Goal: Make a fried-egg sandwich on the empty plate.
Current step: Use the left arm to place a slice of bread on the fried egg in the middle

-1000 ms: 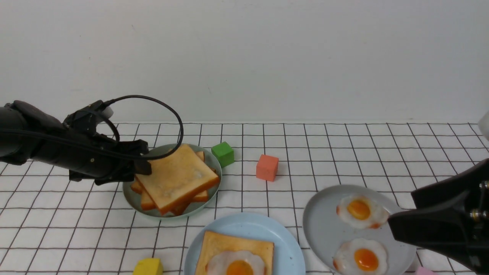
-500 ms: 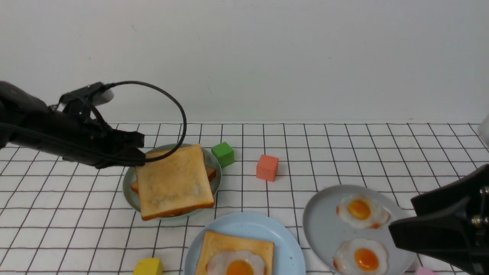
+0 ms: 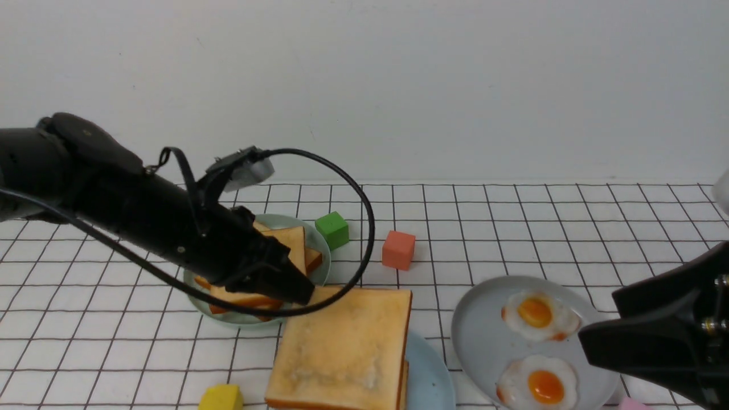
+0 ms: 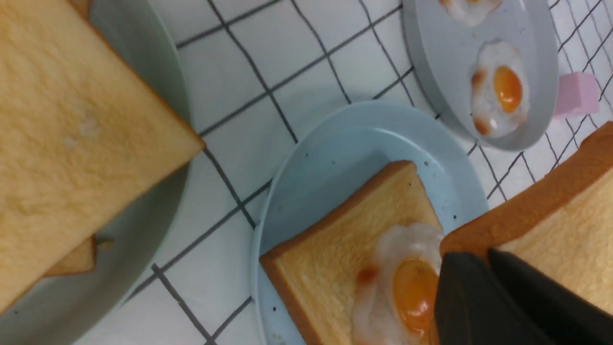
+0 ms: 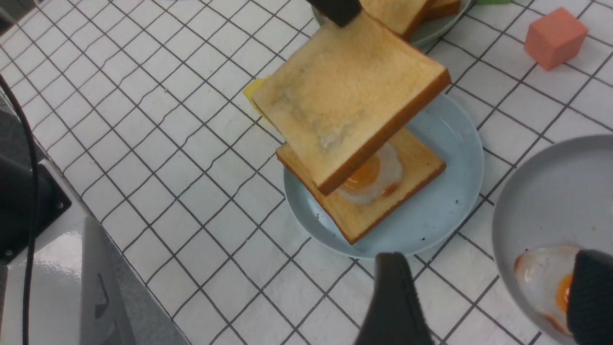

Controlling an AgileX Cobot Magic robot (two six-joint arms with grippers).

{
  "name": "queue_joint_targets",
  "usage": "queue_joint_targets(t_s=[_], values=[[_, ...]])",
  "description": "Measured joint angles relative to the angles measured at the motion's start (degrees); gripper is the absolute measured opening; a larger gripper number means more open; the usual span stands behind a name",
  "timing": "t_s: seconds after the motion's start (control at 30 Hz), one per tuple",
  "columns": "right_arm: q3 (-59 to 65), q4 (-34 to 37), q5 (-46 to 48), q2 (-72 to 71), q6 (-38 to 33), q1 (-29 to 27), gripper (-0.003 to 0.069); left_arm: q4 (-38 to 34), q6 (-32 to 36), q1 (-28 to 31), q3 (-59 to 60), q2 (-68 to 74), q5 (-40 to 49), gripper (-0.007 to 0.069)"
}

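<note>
On the pale blue plate (image 5: 445, 206) lies one toast slice (image 5: 412, 167) with a fried egg (image 5: 378, 179) on top. My left gripper (image 3: 299, 293) is shut on the corner of a second toast slice (image 3: 347, 347) and holds it in the air, tilted, partly over the egg and apart from it. In the left wrist view the held slice (image 4: 565, 211) sits in the shut gripper (image 4: 483, 258) above the egg (image 4: 407, 287). My right gripper (image 5: 488, 287) stands open and empty at the right edge of the grey plate (image 5: 550, 191).
Spare toast (image 3: 296, 242) is piled on the pale green plate (image 3: 322, 267) behind the left arm. The grey plate (image 3: 478, 336) carries two fried eggs (image 3: 538, 316). Green (image 3: 332, 229), orange (image 3: 398, 249), yellow (image 3: 221, 397) and pink (image 4: 577, 93) blocks lie on the checked cloth.
My left gripper shut on the top slice of the pile, lifted it and carried it right and nearer, over the blue plate. The right arm stayed put.
</note>
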Motion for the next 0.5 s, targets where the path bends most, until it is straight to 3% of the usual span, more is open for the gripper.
queue_joint_targets(t_s=[0.33, 0.5], values=[[0.0, 0.0, 1.0, 0.0, 0.0, 0.0, 0.0476, 2.1, -1.9, -1.1, 0.0, 6.1, -2.4, 0.0015], [0.0, -0.1, 2.0, 0.0, 0.0, 0.0, 0.0476, 2.1, -3.2, -1.1, 0.0, 6.2, -2.4, 0.0078]])
